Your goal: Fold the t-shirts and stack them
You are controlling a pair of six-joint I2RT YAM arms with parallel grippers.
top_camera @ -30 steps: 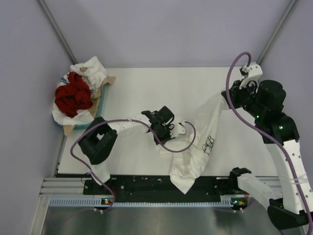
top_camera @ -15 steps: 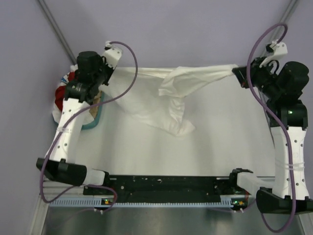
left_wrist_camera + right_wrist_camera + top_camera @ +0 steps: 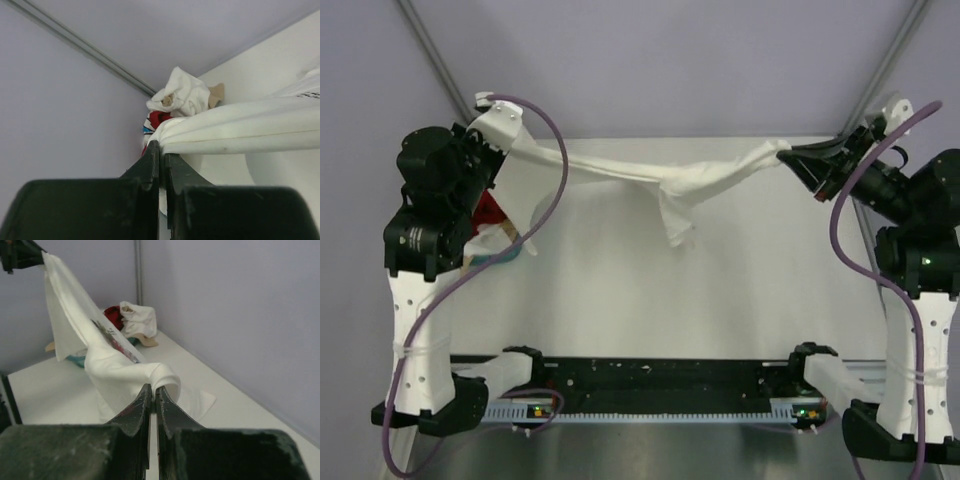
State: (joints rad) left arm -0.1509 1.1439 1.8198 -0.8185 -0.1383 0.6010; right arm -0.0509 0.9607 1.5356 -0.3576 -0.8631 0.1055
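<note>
A white t-shirt (image 3: 650,175) with a floral print hangs stretched in the air between my two raised grippers, a flap drooping from its middle over the table. My left gripper (image 3: 505,135) is shut on its left end, near the far left corner; the pinch shows in the left wrist view (image 3: 161,148). My right gripper (image 3: 790,155) is shut on its right end, seen in the right wrist view (image 3: 152,390). The print shows on the shirt in the right wrist view (image 3: 112,340). More t-shirts, white (image 3: 182,95) and deep red (image 3: 156,119), lie heaped in the far left corner.
A teal-rimmed tray (image 3: 515,250) lined with brown cardboard holds the heap at the table's far left, mostly hidden behind my left arm. The white table (image 3: 700,300) lies below the shirt. Grey walls close in behind and at both sides.
Both arms have risen and spread apart, pulling the shirt from a slack drape into a taut band. The left gripper moved further left, over the tray corner.
</note>
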